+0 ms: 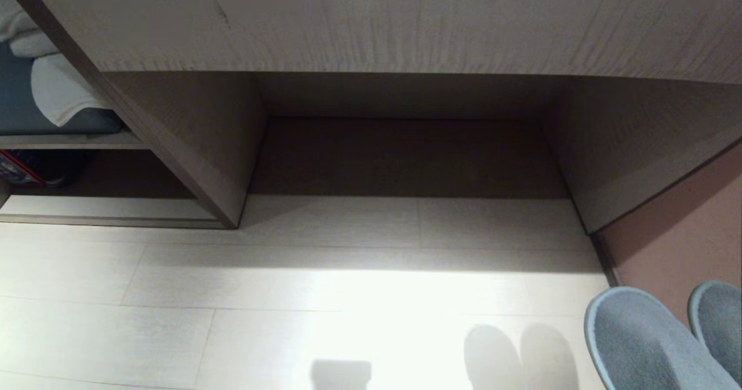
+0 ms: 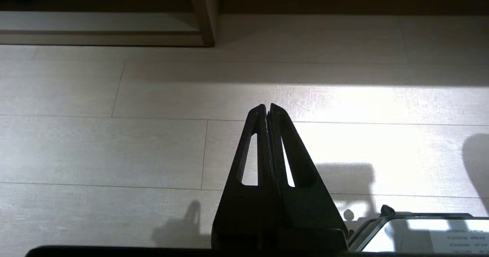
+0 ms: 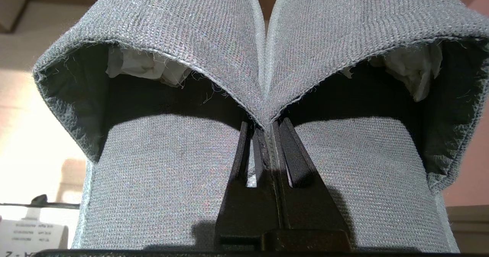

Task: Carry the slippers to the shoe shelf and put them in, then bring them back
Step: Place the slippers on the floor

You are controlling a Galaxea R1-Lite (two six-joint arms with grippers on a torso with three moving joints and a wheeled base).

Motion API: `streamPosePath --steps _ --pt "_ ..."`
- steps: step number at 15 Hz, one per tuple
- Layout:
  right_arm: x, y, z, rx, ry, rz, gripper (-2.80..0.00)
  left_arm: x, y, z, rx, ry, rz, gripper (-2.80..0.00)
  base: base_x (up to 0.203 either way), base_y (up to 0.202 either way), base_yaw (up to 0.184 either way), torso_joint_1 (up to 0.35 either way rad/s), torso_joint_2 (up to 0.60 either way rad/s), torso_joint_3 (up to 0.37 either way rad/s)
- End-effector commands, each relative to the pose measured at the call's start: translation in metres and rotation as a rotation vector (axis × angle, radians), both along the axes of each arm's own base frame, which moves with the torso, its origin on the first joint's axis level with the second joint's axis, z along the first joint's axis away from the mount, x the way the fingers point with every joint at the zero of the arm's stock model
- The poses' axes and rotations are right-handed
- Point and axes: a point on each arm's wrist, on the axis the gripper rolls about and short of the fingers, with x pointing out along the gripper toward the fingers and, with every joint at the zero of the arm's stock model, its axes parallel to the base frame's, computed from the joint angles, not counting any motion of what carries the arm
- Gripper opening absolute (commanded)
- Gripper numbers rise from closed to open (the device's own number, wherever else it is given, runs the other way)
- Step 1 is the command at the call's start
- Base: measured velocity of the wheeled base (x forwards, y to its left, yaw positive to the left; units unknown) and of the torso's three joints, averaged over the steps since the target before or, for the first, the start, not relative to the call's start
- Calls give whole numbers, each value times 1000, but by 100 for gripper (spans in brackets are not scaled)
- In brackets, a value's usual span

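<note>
**Slippers held in front of the furniture**

Pale plank floor (image 1: 290,297) runs up to a grey-brown wood unit, its wide low opening (image 1: 406,158) dark. Right gripper (image 3: 267,129) is pinched tight on the inner edges of both slippers (image 3: 172,165), toes showing at the head view's lower right corner. Left gripper (image 2: 267,108) hangs above the floor, fingers pressed together, holding nothing.
</note>
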Motion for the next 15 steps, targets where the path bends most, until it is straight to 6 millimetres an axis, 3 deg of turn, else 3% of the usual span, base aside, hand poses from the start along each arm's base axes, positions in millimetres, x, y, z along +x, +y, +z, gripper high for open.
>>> streamPosePath --steps 1,15 --pt "0 0 0 0 2 1 -280 0 0 0 -1 1 0 -280 0 0 0 -3 2 -199" --pt "0 0 0 0 2 0 -280 0 0 0 -1 1 0 -280 0 0 0 2 2 -198"
